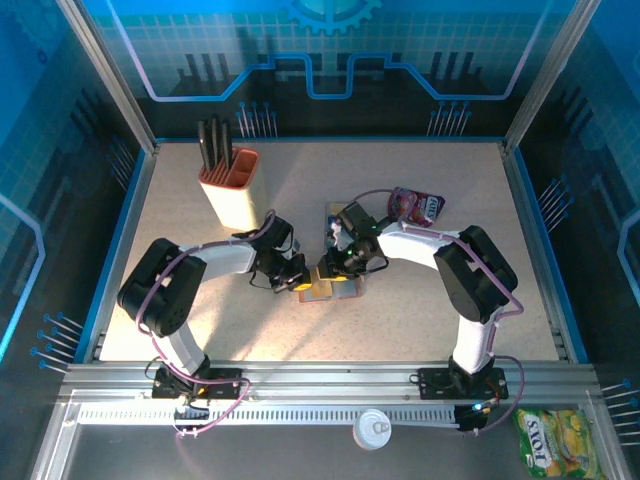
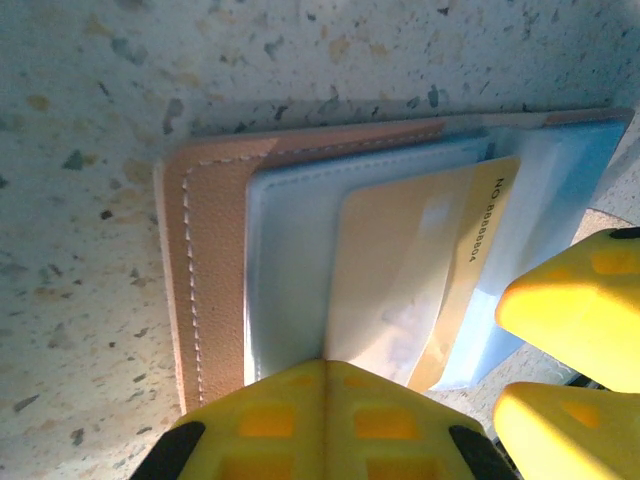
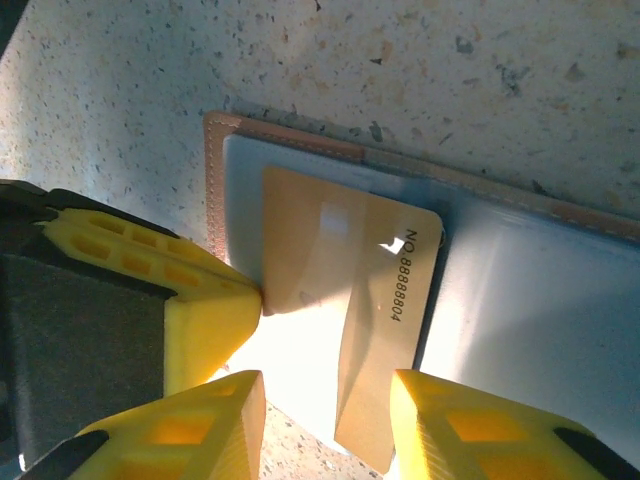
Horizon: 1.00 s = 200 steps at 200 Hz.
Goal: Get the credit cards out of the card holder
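Left jaws and right jaws crowd the card holder (image 1: 340,292).

Count, worktop (image 1: 440,330) & rail: mostly 1 of ea.
1 card holder (image 2: 210,270); 1 yellow-tan card (image 2: 400,270) showing in it; 1 orange-cream knife block (image 1: 228,197), dark handles in it, no. unclear; 1 purple-pink pouch (image 1: 417,206); 1 yellow-green snack bag (image 1: 557,441); 1 white round lid (image 1: 374,428); 2 hands: left hand (image 1: 299,284), right hand (image 1: 332,271).

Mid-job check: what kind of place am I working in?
Probably a robot demo or test booth, not a home: blue printed wall panels in an aluminium frame, a speckled table, and props like the knife block.
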{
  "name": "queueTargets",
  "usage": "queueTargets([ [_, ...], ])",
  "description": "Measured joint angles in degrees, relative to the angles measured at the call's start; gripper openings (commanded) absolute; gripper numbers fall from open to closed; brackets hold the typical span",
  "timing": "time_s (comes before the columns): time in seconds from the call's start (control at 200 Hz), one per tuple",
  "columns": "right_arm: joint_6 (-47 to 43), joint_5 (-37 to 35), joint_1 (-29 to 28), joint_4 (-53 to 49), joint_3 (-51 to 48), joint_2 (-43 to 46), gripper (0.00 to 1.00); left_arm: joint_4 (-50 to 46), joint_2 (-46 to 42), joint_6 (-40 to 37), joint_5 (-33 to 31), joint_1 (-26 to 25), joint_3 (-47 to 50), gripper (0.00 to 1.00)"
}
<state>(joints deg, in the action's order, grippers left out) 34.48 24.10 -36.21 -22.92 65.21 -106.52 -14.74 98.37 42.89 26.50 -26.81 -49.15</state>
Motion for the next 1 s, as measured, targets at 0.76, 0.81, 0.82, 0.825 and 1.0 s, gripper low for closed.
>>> queueTargets([
  [0.76, 0.57, 2.05, 0.26, 0.83, -0.02, -2.10, 0.31, 0.00, 0.11, -0.02, 0.04, 0.00, -0.02, 0.00],
  [0.81, 0.66, 2.05, 0.26, 1.05, -0.09, -2.10, 0.30, 0.00, 0.11, -0.02, 0.04, 0.00, -0.02, 0.00],
  [0.82, 0.63, 2.05, 0.26, 1.07, -0.11, -2.10, 0.29, 0.00, 0.11, -0.02, 0.04, 0.00, -0.02, 0.00],
  [0.825, 0.66, 2.05, 0.26, 1.11, -0.13, -2.10, 0.29, 0.00, 0.11, -0.02, 0.04, 0.00, -0.02, 0.00],
  [1.0, 1.09, 2.08, 0.26, 1.55, -0.50, -2.08, 0.23, -0.02, 0.11, -0.02, 0.04, 0.00, -0.02, 0.00],
])
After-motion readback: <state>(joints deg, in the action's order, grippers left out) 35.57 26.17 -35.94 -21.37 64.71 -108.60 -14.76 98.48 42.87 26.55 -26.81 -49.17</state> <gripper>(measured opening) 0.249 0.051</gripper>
